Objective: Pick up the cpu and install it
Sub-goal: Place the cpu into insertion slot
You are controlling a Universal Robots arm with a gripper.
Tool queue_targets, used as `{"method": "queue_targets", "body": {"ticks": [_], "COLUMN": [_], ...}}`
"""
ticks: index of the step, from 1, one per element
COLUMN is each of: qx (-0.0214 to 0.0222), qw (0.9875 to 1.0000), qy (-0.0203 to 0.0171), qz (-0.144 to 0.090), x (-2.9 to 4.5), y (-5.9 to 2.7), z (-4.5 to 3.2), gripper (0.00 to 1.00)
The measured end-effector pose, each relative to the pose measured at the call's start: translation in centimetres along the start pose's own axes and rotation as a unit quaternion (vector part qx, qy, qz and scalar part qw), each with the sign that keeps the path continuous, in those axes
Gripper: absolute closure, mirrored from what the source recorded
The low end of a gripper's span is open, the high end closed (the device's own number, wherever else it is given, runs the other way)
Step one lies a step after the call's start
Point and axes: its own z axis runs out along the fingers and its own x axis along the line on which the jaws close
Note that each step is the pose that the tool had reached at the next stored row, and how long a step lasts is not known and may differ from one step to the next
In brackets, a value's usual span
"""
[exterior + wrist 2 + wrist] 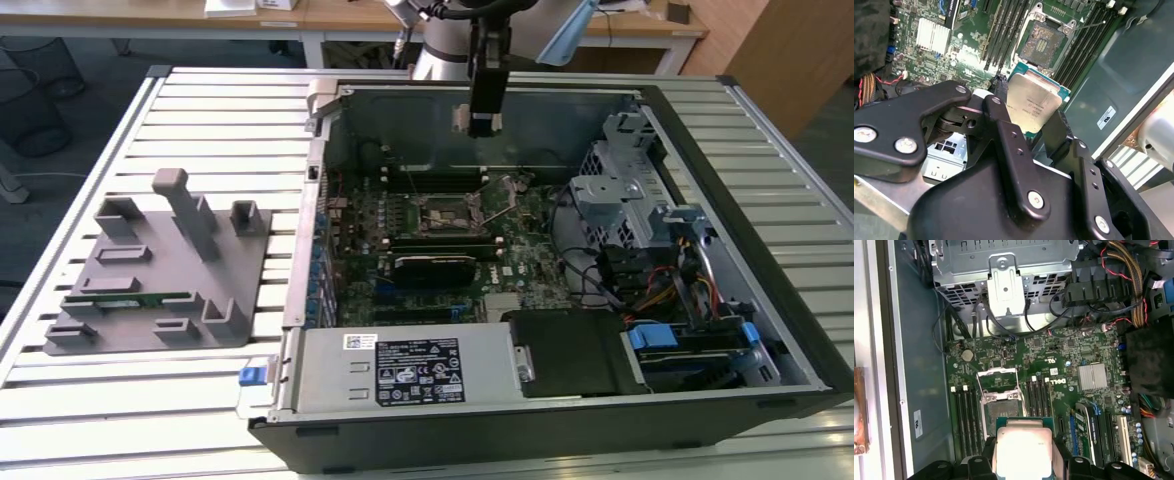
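Observation:
The cpu [1034, 102], a flat square chip with a shiny silver top and a green rim, sits between my gripper's [1031, 114] black fingers [1000, 112], which are shut on its two edges. It appears again in the first wrist view as the cpu [1023, 445], held over the green motherboard. The black-framed socket [1000, 410] lies open below and just beyond it, its load plate and lever swung up. In the exterior view my gripper [478, 124] hangs above the open computer case, over the far side of the socket [447, 212].
A grey fixture plate [154, 270] with a green memory stick [134, 298] lies at the exterior view's left. Inside the case are a metal drive cage [621, 190], bundled cables [654, 290], a power supply [400, 365] and memory slots [966, 415] beside the socket.

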Motion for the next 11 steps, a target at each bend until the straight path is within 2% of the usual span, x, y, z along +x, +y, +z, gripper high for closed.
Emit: {"method": "queue_targets", "body": {"ticks": [6, 9, 11], "qx": [-0.0002, 0.0003, 0.0005], "qw": [0.9997, 0.9997, 1.0000], "qy": [-0.0010, -0.0012, -0.0006], "qz": [0.022, 0.022, 0.010], "x": [0.02, 0.02, 0.02], "y": [0.01, 0.00, 0.00], "z": [0.01, 0.01, 0.02], "gripper": [0.47, 0.47, 0.47]}}
